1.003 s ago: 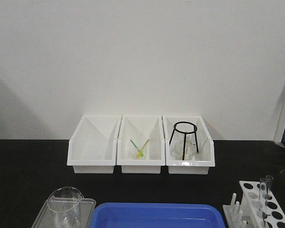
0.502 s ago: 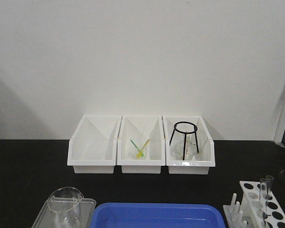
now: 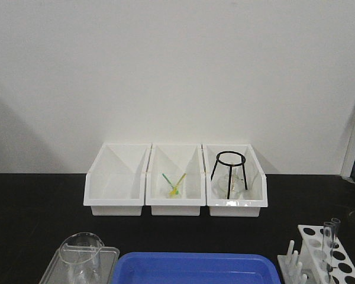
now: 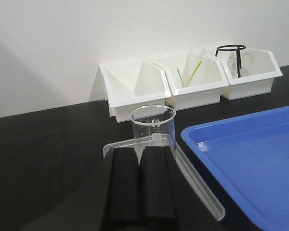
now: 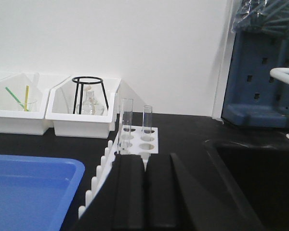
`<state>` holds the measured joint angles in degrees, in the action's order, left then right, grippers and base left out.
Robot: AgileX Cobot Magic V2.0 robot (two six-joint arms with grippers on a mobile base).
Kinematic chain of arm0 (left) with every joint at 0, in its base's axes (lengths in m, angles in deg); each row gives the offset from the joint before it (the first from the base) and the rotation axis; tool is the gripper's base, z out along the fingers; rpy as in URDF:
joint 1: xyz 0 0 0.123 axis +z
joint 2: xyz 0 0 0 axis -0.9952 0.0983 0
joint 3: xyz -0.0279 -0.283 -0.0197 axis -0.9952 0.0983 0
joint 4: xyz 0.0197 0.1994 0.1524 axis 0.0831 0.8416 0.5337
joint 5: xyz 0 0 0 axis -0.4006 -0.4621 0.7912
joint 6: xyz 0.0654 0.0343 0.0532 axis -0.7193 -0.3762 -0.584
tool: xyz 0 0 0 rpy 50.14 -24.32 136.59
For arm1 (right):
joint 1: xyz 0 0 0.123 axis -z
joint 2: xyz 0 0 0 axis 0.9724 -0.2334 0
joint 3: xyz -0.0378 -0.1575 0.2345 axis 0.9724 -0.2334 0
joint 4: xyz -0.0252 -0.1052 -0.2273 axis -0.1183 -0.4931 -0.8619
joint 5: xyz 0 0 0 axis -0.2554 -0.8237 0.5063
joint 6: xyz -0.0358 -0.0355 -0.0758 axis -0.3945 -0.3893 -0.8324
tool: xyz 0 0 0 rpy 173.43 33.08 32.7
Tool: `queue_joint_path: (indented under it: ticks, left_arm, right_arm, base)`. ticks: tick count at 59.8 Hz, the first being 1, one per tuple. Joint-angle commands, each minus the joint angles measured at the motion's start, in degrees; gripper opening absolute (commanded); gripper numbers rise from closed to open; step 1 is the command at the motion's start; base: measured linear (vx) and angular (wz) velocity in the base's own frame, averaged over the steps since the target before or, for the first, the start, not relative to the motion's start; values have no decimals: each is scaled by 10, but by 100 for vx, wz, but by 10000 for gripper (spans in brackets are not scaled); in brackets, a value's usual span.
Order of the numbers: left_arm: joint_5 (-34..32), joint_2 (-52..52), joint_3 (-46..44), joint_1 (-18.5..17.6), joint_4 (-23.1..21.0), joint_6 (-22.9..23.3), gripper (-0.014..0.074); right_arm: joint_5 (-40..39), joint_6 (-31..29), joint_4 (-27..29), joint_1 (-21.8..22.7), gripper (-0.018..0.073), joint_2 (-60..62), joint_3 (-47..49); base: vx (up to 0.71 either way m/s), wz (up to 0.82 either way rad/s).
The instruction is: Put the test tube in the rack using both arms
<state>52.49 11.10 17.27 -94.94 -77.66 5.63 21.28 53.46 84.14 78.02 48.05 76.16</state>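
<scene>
Two slim clear test tubes (image 5: 126,120) (image 5: 147,119) stand upright in holes of the white rack (image 5: 145,143). In the front view the rack (image 3: 337,254) sits at the bottom right with both test tubes (image 3: 328,241) in it. My right gripper (image 5: 145,159) is shut and empty, just in front of the rack's near end. My left gripper (image 4: 139,150) is shut on nothing, right in front of a clear glass beaker (image 4: 152,127) that stands on a clear plastic tray (image 4: 202,192). Neither gripper appears in the front view.
Three white bins (image 3: 175,180) line the back wall; the right one holds a black tripod (image 3: 229,173) and a flask, the middle one coloured sticks. A blue tray (image 3: 195,269) lies front centre. A dark sink (image 5: 260,178) lies right of the rack.
</scene>
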Motion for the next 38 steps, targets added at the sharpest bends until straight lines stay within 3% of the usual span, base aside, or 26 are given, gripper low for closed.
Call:
queue_joint_path:
  ticks: [1,38]
  left_arm:
    - [-45,-8,-17,0,-5,1,-7]
    - [-45,-7,-17,0,-5,1,-7]
  right_arm:
    - [-18,-7,-8,4,-11,6,-11]
    - [-5,-7,-8,4,-11,6,-11]
  base:
    - [0,0]
    - [0,0]
